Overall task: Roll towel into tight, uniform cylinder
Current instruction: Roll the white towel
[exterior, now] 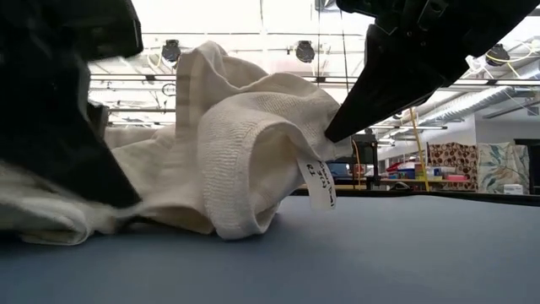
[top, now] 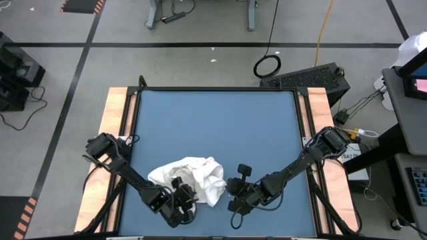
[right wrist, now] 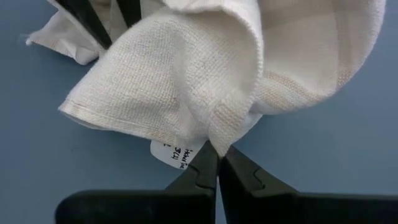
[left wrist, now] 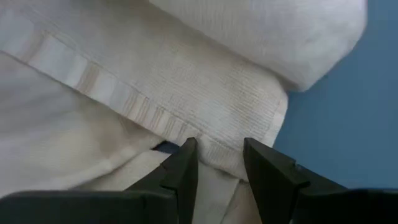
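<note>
In the low view a dark blurred arm mass covers the left part of the towel [exterior: 253, 143]. The lettering on its small label [exterior: 321, 184] is too small to read. From above, the left gripper [top: 179, 193] sits over the cloth, hiding the fold beneath it. The left wrist view cuts the towel off at three edges.

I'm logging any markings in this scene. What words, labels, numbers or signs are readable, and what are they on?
White tag sewn to the towel, beside the right gripper: handwritten dark marks, too small and partly hidden to read.
The same tag in the low view: dark marks, blurred, not readable.
Nothing else in these views carries readable text.
</note>
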{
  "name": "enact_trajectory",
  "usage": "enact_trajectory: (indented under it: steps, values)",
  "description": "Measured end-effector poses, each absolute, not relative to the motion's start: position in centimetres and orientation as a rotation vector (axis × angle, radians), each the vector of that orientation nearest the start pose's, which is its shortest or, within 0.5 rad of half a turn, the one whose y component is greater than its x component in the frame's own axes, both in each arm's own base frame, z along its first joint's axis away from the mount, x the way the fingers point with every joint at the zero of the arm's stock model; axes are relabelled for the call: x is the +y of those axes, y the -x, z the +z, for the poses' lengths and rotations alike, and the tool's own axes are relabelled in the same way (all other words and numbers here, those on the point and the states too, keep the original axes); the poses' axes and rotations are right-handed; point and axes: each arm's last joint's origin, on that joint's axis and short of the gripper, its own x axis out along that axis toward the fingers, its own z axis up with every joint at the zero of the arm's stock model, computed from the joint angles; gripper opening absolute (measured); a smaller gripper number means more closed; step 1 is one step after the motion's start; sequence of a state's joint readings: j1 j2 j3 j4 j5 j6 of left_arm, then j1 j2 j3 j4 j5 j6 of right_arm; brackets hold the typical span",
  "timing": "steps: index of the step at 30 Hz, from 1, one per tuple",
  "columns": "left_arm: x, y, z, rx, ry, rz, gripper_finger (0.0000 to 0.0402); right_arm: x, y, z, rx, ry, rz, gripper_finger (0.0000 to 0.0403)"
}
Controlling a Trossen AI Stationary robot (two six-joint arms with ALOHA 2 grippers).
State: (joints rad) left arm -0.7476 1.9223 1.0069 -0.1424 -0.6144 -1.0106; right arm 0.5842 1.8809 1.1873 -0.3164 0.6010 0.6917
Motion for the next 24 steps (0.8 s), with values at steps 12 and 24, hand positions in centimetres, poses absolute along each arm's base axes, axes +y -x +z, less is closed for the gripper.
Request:
enact_trajectory:
  steps: [12, 24]
  values:
    - [-22.2, -28.3, 10.1, 0.692, 0.138, 0.303, 0.0018, 19.4, -32.3, 16.7, 0.764, -0.113, -0.301, 0.0]
    - [-21.9, -28.5, 11.9, 0.659, 0.048, 0.272, 0.0003, 19.3, -32.4, 16.8, 0.726, -0.105, -0.343, 0.0]
